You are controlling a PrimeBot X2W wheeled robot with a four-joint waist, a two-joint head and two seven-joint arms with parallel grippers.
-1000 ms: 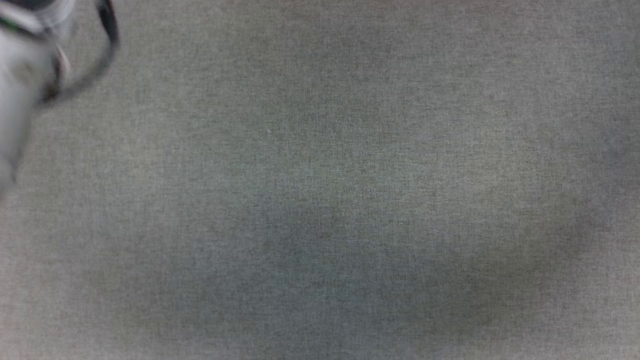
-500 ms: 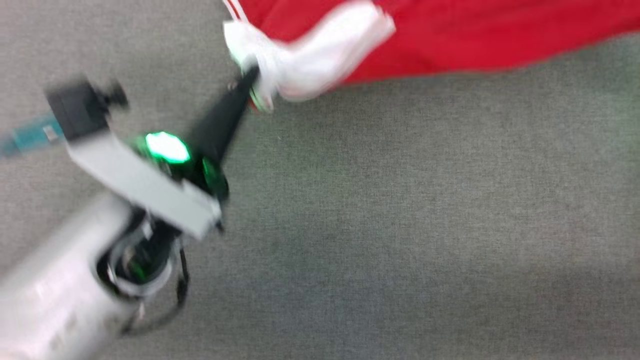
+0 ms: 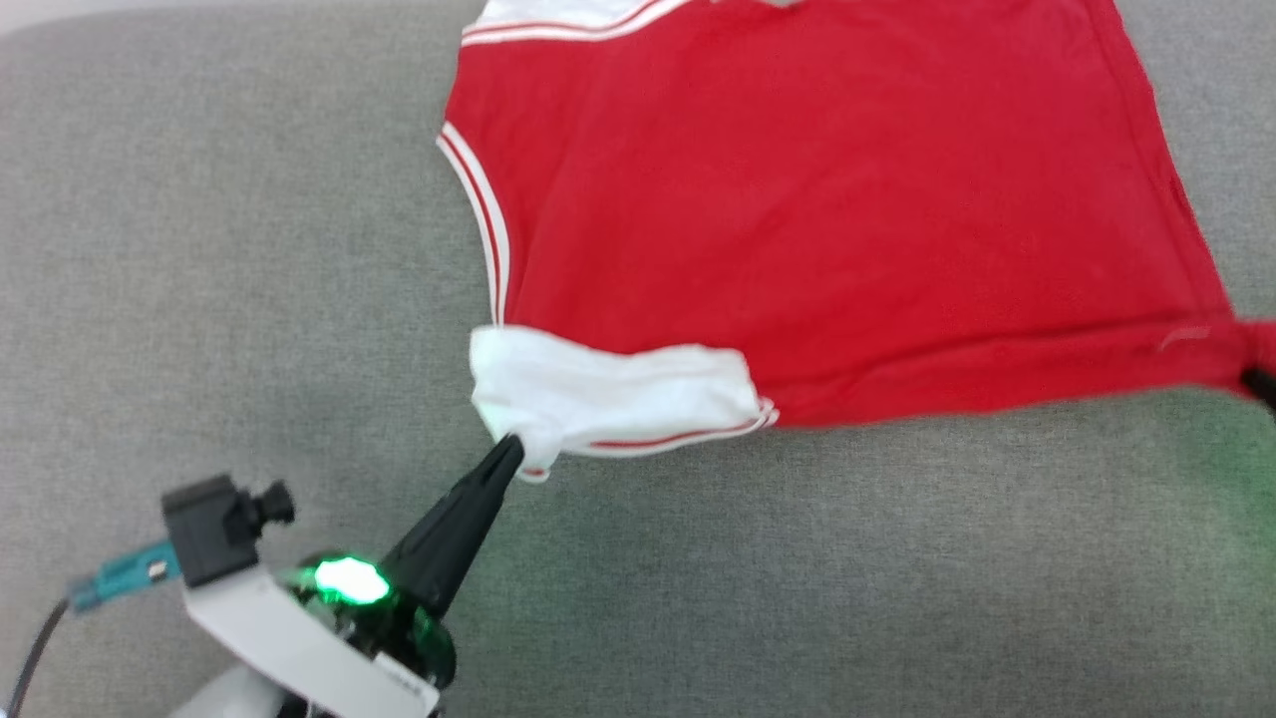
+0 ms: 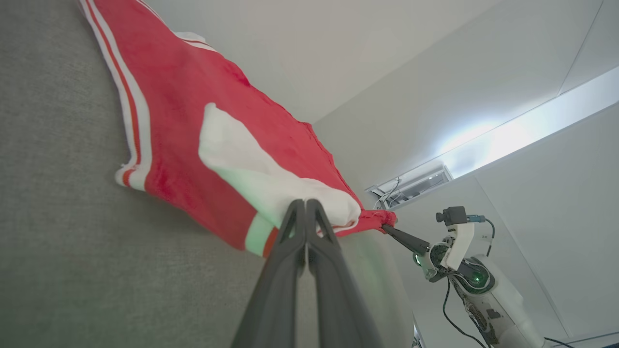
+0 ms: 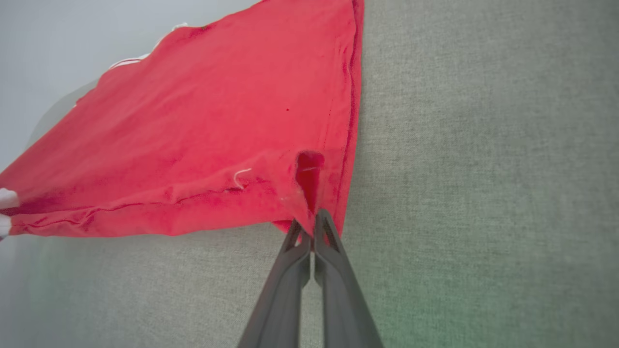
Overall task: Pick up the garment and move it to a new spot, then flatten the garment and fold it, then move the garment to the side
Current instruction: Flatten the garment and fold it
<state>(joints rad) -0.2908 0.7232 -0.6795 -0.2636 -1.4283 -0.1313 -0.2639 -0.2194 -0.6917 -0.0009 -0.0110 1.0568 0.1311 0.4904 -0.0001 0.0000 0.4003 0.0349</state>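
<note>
The garment (image 3: 817,219), a red jersey with white striped trim, lies stretched over the grey fabric surface (image 3: 797,578) in the upper half of the head view. Its white sleeve (image 3: 608,399) is bunched at the lower left. My left gripper (image 3: 510,451) is shut on that sleeve's tip, seen close up as the sleeve (image 4: 271,179) pinched in the left gripper (image 4: 305,205). My right gripper (image 5: 309,223) is shut on the garment's red bottom corner (image 5: 309,179); its dark tip shows at the head view's right edge (image 3: 1264,384). The garment hangs taut between both grips.
Grey fabric surface extends wide in front of the garment and to its left, with free room there. The left wrist view shows the right arm (image 4: 464,270) against a pale wall and ceiling.
The head camera has swung: first only grey surface, then the garment's edge, now most of the garment. The left gripper stays shut on the white sleeve throughout.
</note>
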